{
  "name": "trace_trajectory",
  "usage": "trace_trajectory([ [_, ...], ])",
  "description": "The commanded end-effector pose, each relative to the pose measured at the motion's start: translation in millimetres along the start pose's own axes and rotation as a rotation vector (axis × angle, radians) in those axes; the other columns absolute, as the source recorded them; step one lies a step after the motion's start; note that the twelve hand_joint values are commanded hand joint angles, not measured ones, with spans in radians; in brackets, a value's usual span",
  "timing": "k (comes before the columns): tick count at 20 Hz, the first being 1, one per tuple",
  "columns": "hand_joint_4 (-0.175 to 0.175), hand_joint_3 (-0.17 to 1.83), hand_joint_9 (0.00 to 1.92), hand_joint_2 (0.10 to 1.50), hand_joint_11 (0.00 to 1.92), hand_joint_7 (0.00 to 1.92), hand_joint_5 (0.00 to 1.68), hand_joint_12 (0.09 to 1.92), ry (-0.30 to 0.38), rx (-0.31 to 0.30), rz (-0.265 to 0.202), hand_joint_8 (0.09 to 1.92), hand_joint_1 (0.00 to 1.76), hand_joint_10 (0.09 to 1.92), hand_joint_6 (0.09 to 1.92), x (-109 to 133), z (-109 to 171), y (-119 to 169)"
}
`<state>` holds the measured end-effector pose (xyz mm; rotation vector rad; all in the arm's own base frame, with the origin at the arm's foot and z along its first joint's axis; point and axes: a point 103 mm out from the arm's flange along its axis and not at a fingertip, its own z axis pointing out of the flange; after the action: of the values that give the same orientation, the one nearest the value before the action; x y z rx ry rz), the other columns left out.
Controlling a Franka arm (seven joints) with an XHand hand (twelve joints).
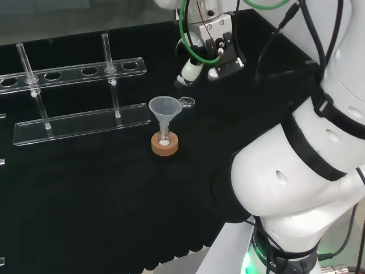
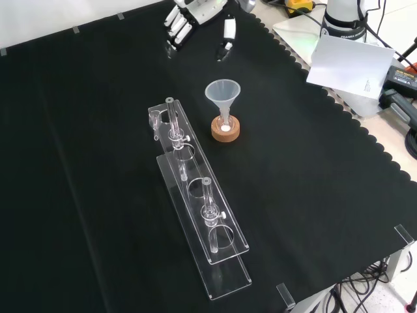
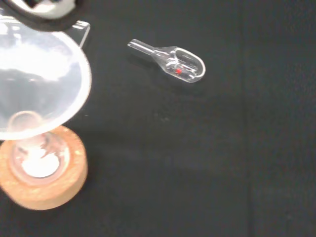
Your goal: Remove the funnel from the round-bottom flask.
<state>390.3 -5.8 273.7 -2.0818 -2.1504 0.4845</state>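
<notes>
Your hand (image 2: pixel 199 16) hangs over the far edge of the cloth at the front view's top, fingers (image 1: pixel 190 69) pointing down and only loosely bent, open and holding nothing, well apart from the funnel. In the head view you see it up and to the right of the funnel, with green cable looping above it. Black cloth (image 2: pixel 313 195) with a scalloped edge covers your bench; beyond that edge in the front view sit a white sheet and cables. A clear rack (image 1: pixel 80 120) with two upright tubes stands left of the funnel in the head view. The funnel (image 1: pixel 165 109) stands upright, long axis vertical, wide mouth up, its stem down in the flask (image 3: pixel 37 160), which rests in a cork ring (image 2: pixel 225 128). You cannot make out the flask's outline clearly. A small clear scoop (image 3: pixel 173 62) lies flat on the cloth near the funnel, handle pointing away from its bowl.
</notes>
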Motion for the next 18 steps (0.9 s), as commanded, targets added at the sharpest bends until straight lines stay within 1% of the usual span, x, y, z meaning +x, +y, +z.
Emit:
trace_trajectory([
  [1,-0.031,0.41,0.6,0.61,0.42,0.32,0.4,1.3,0.037,-0.008,-0.044,0.65,0.63,0.56,0.09,39,-12,-48],
  [5,-0.033,0.34,0.55,0.61,0.44,0.26,0.32,1.31,0.055,0.023,-0.061,0.64,0.55,0.57,0.09,49,-11,-52],
  [7,-0.033,0.26,0.5,0.6,0.45,0.2,0.27,1.32,0.054,0.044,-0.071,0.65,0.5,0.61,0.09,53,-8,-52],
  [9,-0.031,0.22,0.48,0.6,0.46,0.18,0.24,1.33,0.058,0.079,-0.086,0.66,0.48,0.64,0.09,58,-4,-50],
  [10,-0.03,0.21,0.47,0.6,0.47,0.17,0.23,1.33,0.059,0.108,-0.097,0.66,0.48,0.64,0.09,61,-2,-48],
  [13,-0.023,0.16,0.3,0.61,0.46,0.04,0.18,1.37,0.066,0.151,-0.118,0.62,0.49,0.72,0.09,68,6,-44],
  [16,-0.021,0.13,0.21,0.62,0.45,0.0,0.16,1.39,0.063,0.162,-0.13,0.53,0.52,0.77,0.09,74,14,-39],
  [18,-0.02,0.13,0.18,0.63,0.45,0.0,0.14,1.4,0.046,0.175,-0.135,0.49,0.58,0.78,0.09,78,18,-36],
])
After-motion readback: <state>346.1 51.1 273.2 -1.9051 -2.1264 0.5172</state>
